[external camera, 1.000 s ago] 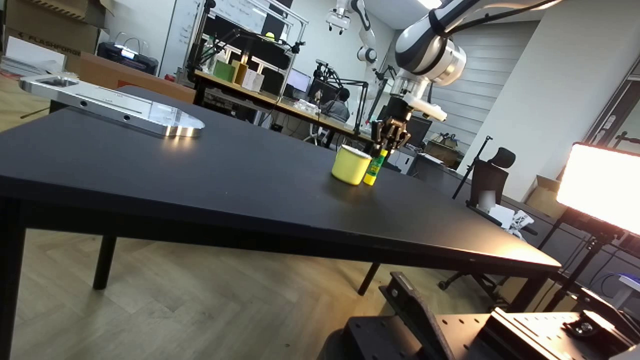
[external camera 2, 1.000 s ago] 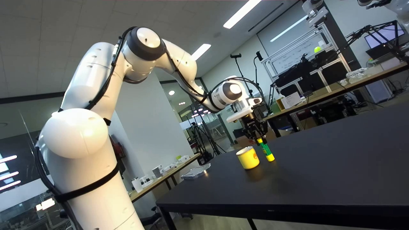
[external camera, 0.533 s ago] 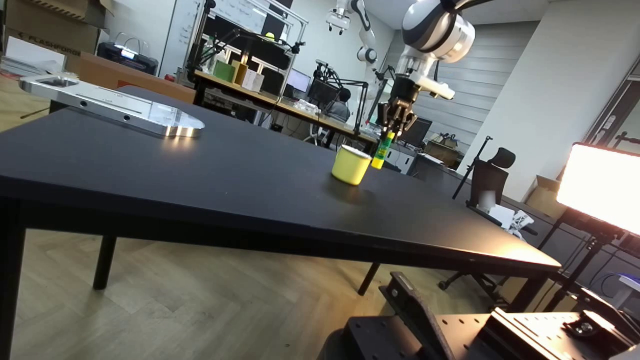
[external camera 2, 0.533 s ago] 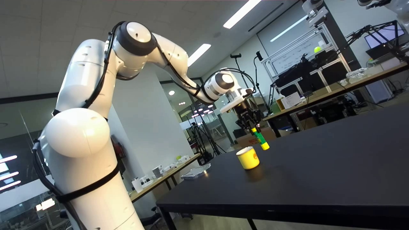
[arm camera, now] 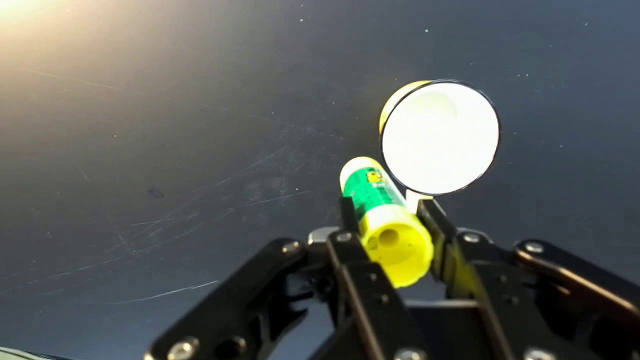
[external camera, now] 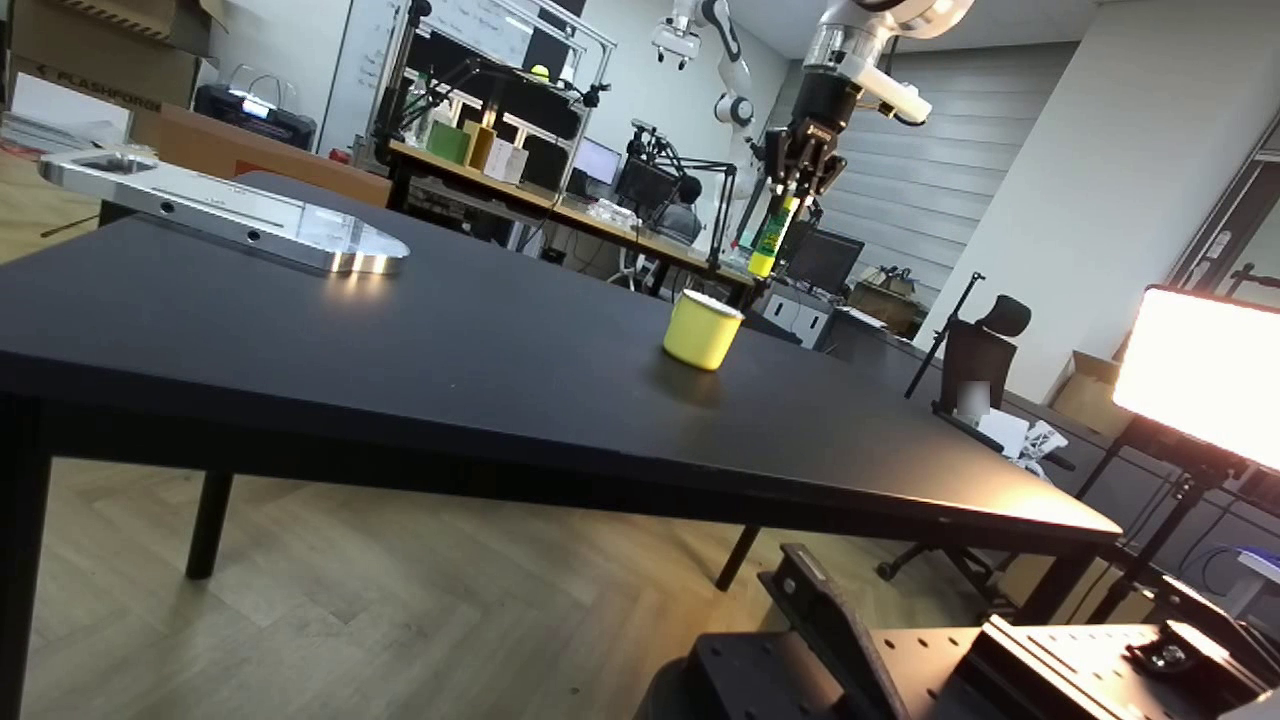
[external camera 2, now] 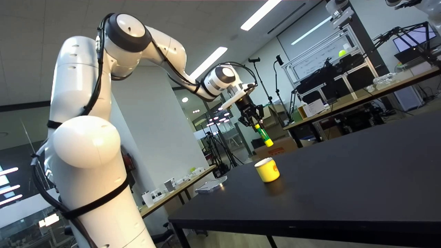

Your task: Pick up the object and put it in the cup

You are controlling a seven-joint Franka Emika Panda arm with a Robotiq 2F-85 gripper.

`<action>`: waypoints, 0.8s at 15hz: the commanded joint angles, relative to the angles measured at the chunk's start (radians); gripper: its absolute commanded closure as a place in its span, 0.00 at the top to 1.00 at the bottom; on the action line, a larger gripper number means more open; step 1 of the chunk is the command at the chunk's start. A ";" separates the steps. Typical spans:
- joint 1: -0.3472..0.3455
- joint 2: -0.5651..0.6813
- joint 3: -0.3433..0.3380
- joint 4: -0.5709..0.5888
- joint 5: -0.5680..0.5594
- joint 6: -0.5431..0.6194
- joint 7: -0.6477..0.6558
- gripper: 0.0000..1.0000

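The object is a green glue stick with yellow ends, held tilted in the air; it shows in both exterior views (external camera: 772,238) (external camera 2: 264,135) and the wrist view (arm camera: 371,189). My gripper (external camera: 793,192) (external camera 2: 257,124) (arm camera: 387,204) is shut on its upper yellow end. The yellow cup (external camera: 702,332) (external camera 2: 267,171) stands upright on the black table (external camera: 450,370). The stick's lower end is above the height of the cup's rim, apart from it. In the wrist view, the cup's white inside (arm camera: 440,142) lies up and right of the stick.
A silver metal plate (external camera: 230,212) (external camera 2: 211,186) lies on the same table. A bench with boxes and equipment (external camera: 560,208) stands behind it. A bright lamp panel (external camera: 1205,370) stands off the table's side.
My gripper has lifted the glue stick from beside the cup, low at the table, to well above rim height. The cup has not moved, and the gripper stays shut on the stick.
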 commanded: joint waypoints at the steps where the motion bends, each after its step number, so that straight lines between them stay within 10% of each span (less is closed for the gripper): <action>1: 0.006 -0.022 0.022 -0.044 0.025 0.001 0.029 0.09; 12: 0.006 0.001 0.065 -0.222 0.132 0.229 0.016 0.09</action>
